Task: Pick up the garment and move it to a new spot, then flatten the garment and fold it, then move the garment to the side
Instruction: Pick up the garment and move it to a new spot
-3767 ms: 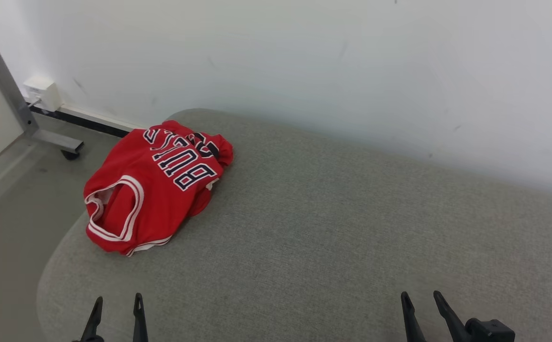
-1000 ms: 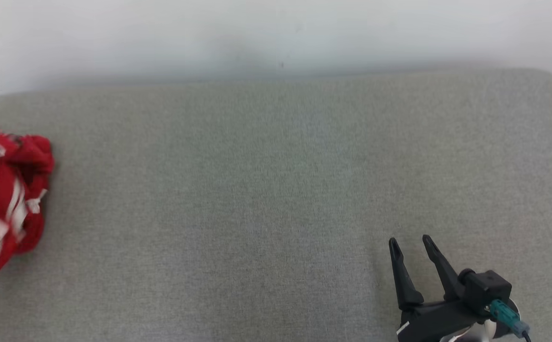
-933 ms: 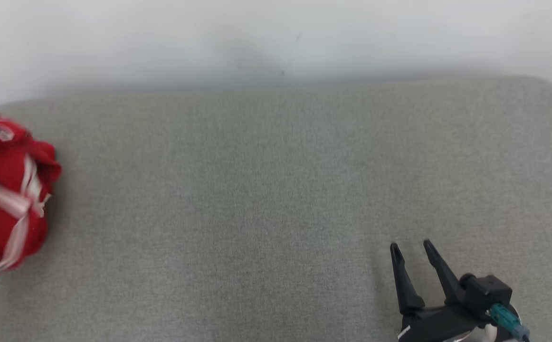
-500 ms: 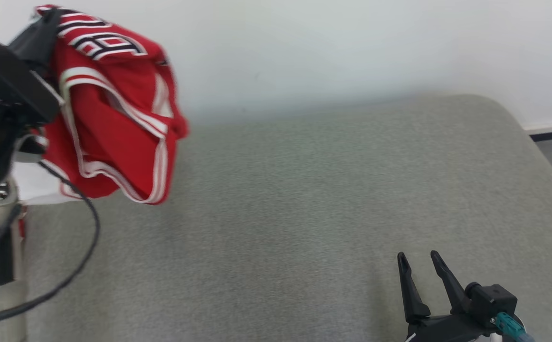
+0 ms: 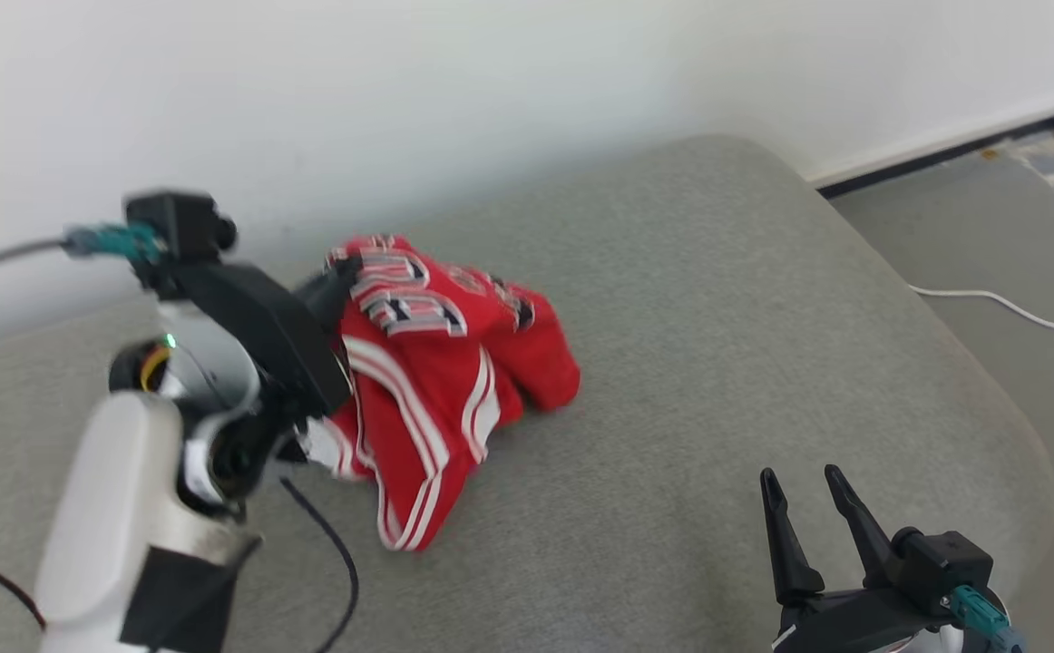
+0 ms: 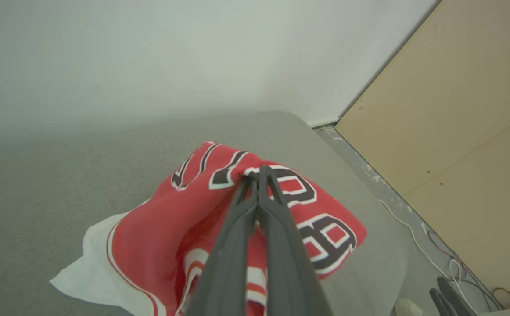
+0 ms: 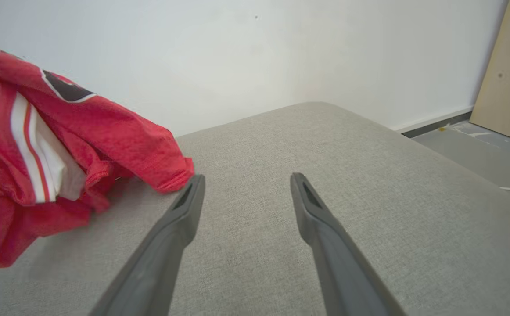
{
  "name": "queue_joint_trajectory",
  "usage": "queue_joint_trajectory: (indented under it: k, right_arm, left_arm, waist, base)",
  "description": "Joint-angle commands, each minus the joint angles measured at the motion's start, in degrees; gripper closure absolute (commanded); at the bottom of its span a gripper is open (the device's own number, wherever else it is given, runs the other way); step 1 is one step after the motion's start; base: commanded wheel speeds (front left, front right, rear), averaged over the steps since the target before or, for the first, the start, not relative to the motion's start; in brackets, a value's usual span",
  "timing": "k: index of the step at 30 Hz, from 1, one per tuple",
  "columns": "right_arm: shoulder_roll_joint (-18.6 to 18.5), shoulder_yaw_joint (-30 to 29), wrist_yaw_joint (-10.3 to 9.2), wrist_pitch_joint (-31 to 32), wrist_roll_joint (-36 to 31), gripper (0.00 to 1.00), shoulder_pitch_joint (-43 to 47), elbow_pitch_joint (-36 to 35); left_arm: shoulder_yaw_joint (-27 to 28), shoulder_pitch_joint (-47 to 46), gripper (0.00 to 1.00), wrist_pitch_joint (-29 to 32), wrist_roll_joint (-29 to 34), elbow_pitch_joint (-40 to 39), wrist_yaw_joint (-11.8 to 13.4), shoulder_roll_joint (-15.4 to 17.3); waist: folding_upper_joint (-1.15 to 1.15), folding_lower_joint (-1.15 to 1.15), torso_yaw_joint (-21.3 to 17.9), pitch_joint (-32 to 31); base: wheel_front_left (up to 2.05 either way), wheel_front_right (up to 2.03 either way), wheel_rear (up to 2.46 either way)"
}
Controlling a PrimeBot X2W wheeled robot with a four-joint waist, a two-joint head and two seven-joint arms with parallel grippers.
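Now, garment [image 5: 436, 363]: I see a red jersey with white trim and dark lettering, bunched near the far edge of the grey cushioned surface [image 5: 717, 317], left of its middle. Its top is lifted and its lower folds drape down onto the surface.
Left gripper [image 5: 346, 272]: fingers pressed together on a fold of the lettered part. In my left wrist view the tips [image 6: 260, 171] pinch the cloth right at the lettering.
Garment from the left wrist [image 6: 158, 219]: red panel spread below the fingers, with a white piece lying flat on the surface beside it.
Right gripper [image 5: 799, 476]: fingers spread wide with nothing between them, over the near right corner of the surface and well apart from the garment.
Right wrist view: fingers [image 7: 247, 177] point along bare surface; the garment [image 7: 84, 127] hangs off to the left, one red corner near a fingertip, though I cannot tell if it touches.
Surroundings: white wall [image 5: 400, 91] behind the far edge; a white cable [image 5: 999, 304] on the floor past the right edge.
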Motion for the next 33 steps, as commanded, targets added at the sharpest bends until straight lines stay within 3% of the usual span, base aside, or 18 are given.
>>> queue_joint_trajectory:
  k: [1,4,10,11,12,18,24,33]
  right_arm:
    - [-0.1,0.1,0.05,0.0,0.3,0.00,0.0,-0.4]
    - [-0.1,0.3,0.05,-0.1,0.4,0.00,-0.5,-0.6]
    - [-0.1,-0.1,0.05,0.0,0.2,0.00,-1.0,-0.8]
    - [-0.1,-0.2,0.05,0.0,0.1,0.00,-0.9,-0.8]
    - [-0.1,-0.5,0.05,0.0,0.0,0.00,-0.6,-0.8]
    - [-0.1,-2.8,0.05,0.2,-0.5,0.00,1.1,-1.1]
    - [-0.1,-5.0,0.05,0.5,-2.0,0.00,1.9,-2.6]
    - [-0.5,-5.9,0.05,1.3,-4.1,0.00,3.9,-4.7]
  left_arm:
    - [-0.9,2.1,1.00,-1.6,1.4,2.1,-0.3,-0.2]
    - [-3.0,4.4,1.00,-5.7,4.9,6.9,-0.3,-0.5]
    - [-7.2,4.6,1.00,-16.2,13.6,15.6,2.4,-0.5]
    - [-7.4,4.5,0.56,-18.5,14.2,16.6,2.6,-0.8]
    - [-7.3,4.6,0.00,-20.5,14.6,17.5,3.1,-1.3]
    - [-5.1,7.0,0.00,-35.2,13.6,17.9,4.0,-3.3]
    - [-3.2,11.8,0.00,-45.5,12.4,15.0,4.1,-4.0]
    - [0.8,26.1,0.00,-49.1,18.8,2.5,2.0,-3.0]
  waist:
    - [0.00,0.00,-4.1,2.8]
    - [0.00,0.00,-4.7,3.7]
    - [0.00,0.00,-4.0,4.3]
    - [0.00,0.00,-3.7,4.2]
    - [0.00,0.00,-3.1,4.0]
    - [0.00,0.00,0.5,2.2]
    - [0.00,0.00,4.3,0.1]
    - [0.00,0.00,10.9,-2.1]
  base:
    - [0.00,0.00,0.00]
    - [0.00,0.00,0.00]
    - [0.00,0.00,0.00]
    - [0.00,0.00,0.00]
    - [0.00,0.00,0.00]
    - [0.00,0.00,0.00]
    - [0.00,0.00,0.00]
    - [0.00,0.00,0.00]
